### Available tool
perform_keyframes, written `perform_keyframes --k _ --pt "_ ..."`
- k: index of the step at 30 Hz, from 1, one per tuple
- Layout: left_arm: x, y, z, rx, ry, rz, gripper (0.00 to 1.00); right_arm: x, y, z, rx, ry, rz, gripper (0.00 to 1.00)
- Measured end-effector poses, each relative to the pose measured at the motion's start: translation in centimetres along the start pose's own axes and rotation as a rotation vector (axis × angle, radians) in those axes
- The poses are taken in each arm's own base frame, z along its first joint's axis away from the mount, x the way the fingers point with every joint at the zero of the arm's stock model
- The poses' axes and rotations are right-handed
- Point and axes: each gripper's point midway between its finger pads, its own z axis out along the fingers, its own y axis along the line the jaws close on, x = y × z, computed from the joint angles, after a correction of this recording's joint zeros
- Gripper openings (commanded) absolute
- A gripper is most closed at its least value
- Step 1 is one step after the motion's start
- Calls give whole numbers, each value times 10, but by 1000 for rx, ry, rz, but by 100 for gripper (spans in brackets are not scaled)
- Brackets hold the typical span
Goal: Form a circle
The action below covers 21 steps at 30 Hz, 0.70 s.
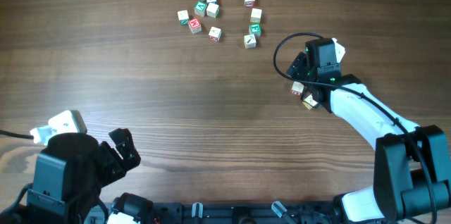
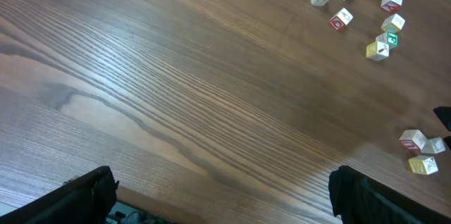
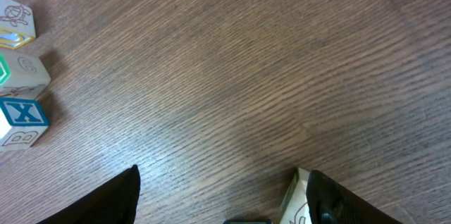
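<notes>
Tiny pale wooden cubes with red or green faces lie at the far side of the table in two groups: a loose cluster (image 1: 201, 11) and a short column (image 1: 252, 21) to its right, with no circle formed. Three more cubes (image 1: 301, 94) lie beside my right gripper (image 1: 301, 76). In the right wrist view the right gripper (image 3: 222, 199) stands open, and one cube (image 3: 296, 203) rests against the inside of its right finger (image 3: 335, 199) only. My left gripper (image 1: 123, 150) (image 2: 225, 196) is open over bare wood near the front left, far from every cube.
The right wrist view shows three cubes (image 3: 20, 72) in a row at its left edge. In the left wrist view three cubes (image 2: 423, 150) lie by the right edge. The table's front edge (image 2: 162, 206) runs just under the left fingers.
</notes>
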Motion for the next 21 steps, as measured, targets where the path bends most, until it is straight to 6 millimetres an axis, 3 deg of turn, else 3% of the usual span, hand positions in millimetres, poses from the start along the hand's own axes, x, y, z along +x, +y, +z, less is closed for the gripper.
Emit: perform_keyframes --k 21 --pt "0 0 0 0 0 0 100 1 -9 8 49 -11 -4 78"
